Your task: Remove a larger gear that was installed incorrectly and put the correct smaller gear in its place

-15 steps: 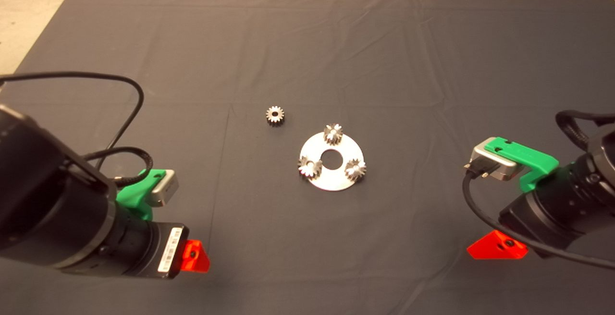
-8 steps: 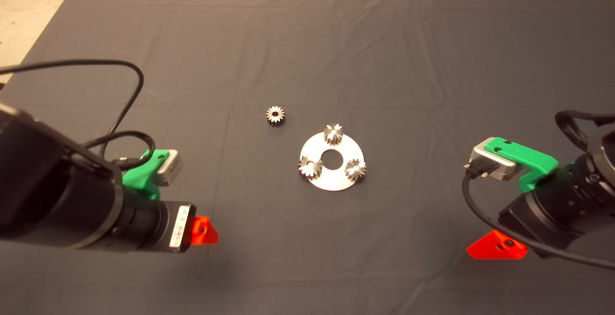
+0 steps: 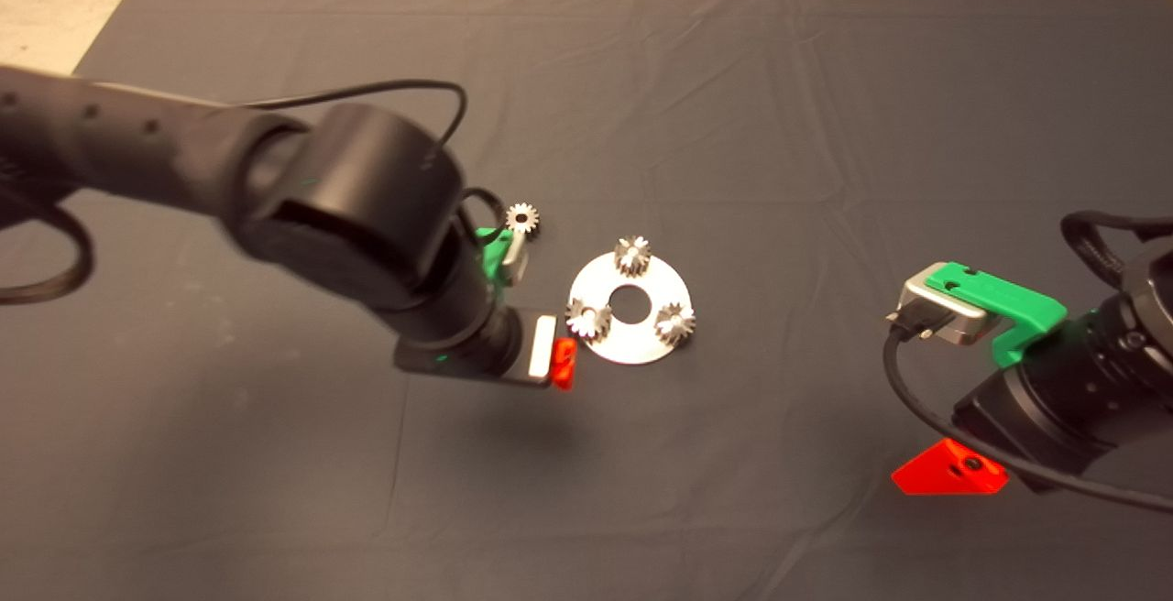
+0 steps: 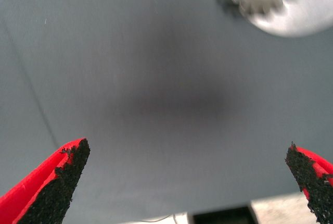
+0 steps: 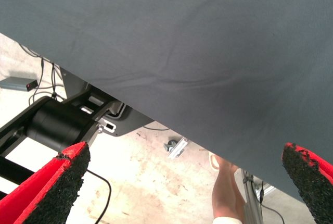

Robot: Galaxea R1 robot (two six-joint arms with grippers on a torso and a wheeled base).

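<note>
"Three gears stand on the round plate (image 3: 632,346). Which is the wrong one?"

"I'd say the larger gear (image 3: 588,319), at the plate's edge on the left arm's side. It looks the widest, though it's a small difference from above. The smaller gear (image 3: 522,218) lies flat and loose on the mat (image 3: 275,491), just beyond the plate on that same side."

"And which arm is nearer?"

"Clearly the left. The left gripper (image 3: 561,363) hangs just beside the plate's rim, right next to the larger gear, with its fingers spread wide and nothing between them. The gear lies ahead of it and off to one side, towards the plate's middle, so the gripper isn't centred over it yet."

"The right one?"

"The right gripper (image 3: 950,475) is parked at the lower right, well apart, also spread wide and empty."
</note>
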